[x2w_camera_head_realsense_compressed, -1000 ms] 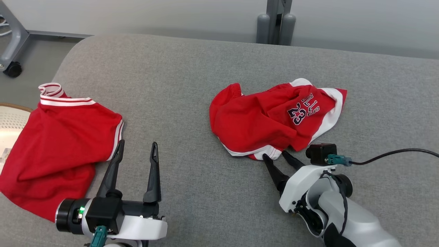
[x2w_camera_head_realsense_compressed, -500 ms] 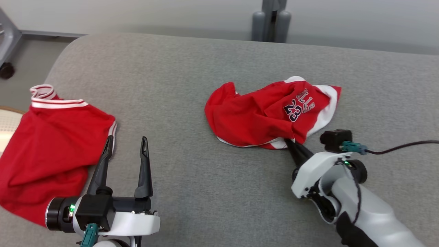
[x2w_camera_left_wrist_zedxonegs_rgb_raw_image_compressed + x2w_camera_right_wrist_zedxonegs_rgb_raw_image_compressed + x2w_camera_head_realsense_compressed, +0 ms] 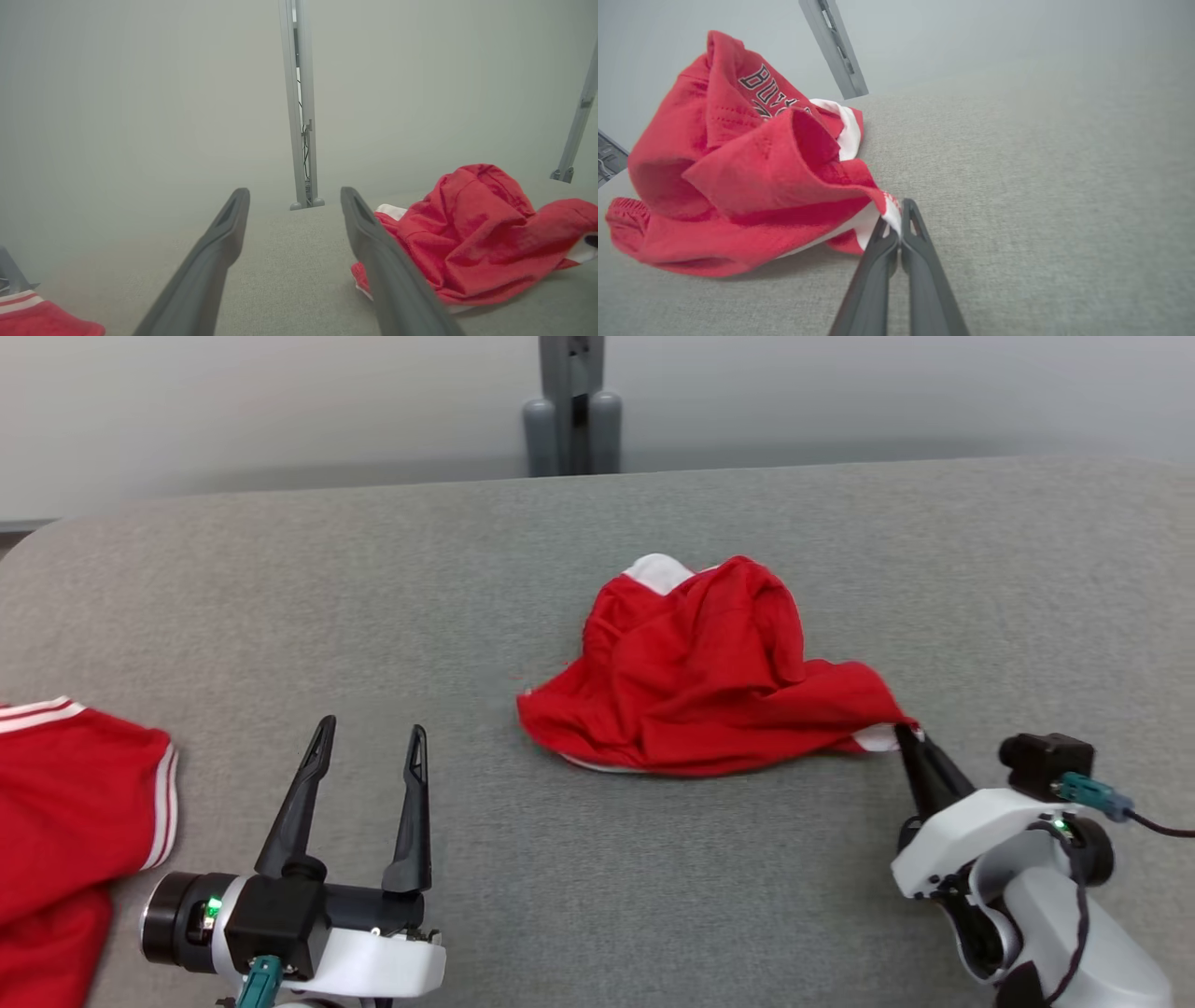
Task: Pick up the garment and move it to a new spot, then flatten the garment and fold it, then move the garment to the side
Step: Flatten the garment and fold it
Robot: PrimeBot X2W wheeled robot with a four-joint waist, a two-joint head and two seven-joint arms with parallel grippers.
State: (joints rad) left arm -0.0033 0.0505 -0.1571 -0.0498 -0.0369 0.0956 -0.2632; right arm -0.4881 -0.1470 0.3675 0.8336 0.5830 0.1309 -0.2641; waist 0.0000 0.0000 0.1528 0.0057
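Though crumpled, garment on grey upholstery.

Work surface: grey woven upholstery, far-left corner rounded. Red jersey with white-striped trim lies rumpled at the surface's left edge, partly cut off by the frame. Grey metal post stands upright behind the far edge, against a pale wall. Slanted grey strut at far right in the left wrist view
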